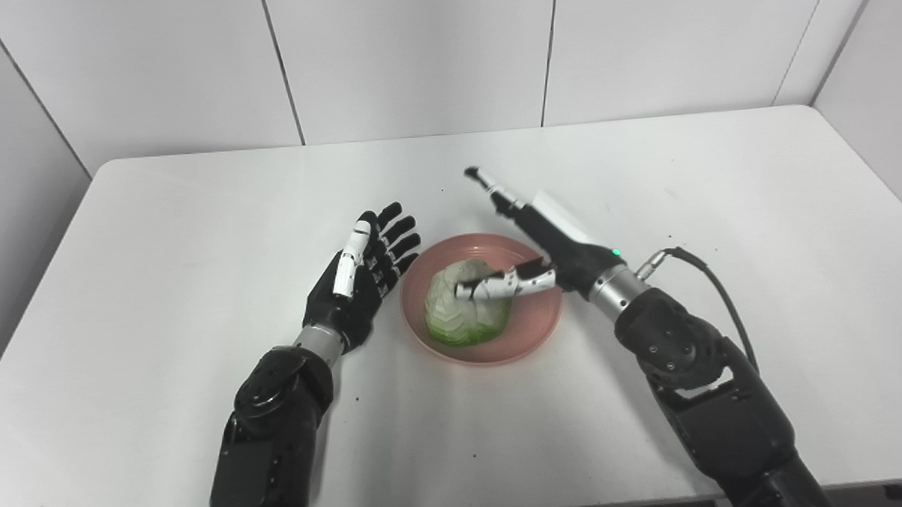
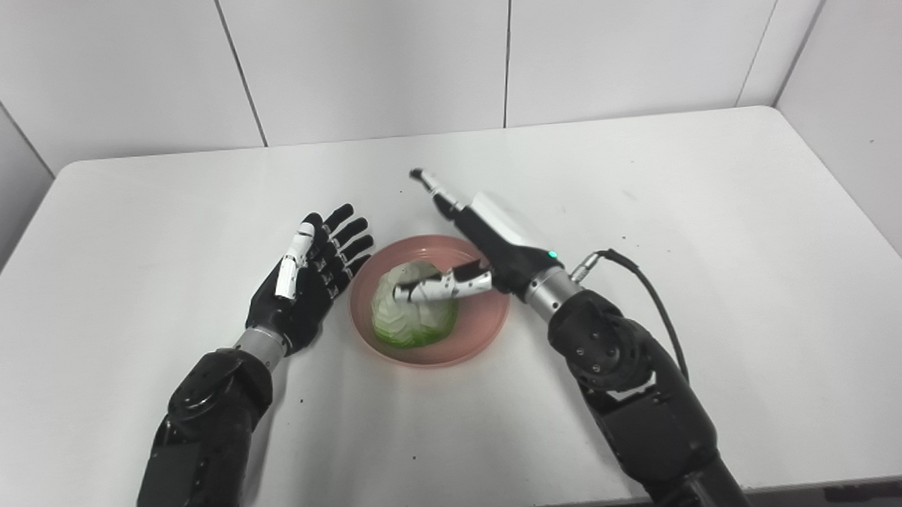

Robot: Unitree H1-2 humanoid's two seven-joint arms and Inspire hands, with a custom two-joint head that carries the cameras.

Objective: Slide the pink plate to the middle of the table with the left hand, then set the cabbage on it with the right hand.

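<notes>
A white bench [image 1: 195, 240] carries the whole scene, with one pink plate [image 1: 532, 326] lying near its middle and one cabbage [image 1: 461, 317] already resting on that plate, pale on top and green along its near edge. Two black arms come in from the near edge of the bench, one on each side of the plate. The right hand [image 1: 530, 254] is the nearer of the two to the cabbage: it reaches over the plate's right rim with its fingers [image 1: 486, 179] stretched out straight toward the far side of the bench, while its thumb lies across the cabbage's top, touching it or just over it; the pictures do not settle which. Those fingers are spread away from the thumb and close on nothing, so the cabbage sits just to their left and a little nearer the robot, its long axis running roughly from the far side toward the near side of the plate. The left hand [image 1: 362, 275] stands just beside the plate's left rim, palm turned inward, fingers extended and apart, holding nothing; whether it touches the rim cannot be told. Judged from how things lie, both steps look done, and what remains is for the right hand to lift clear without dragging the cabbage off.
</notes>
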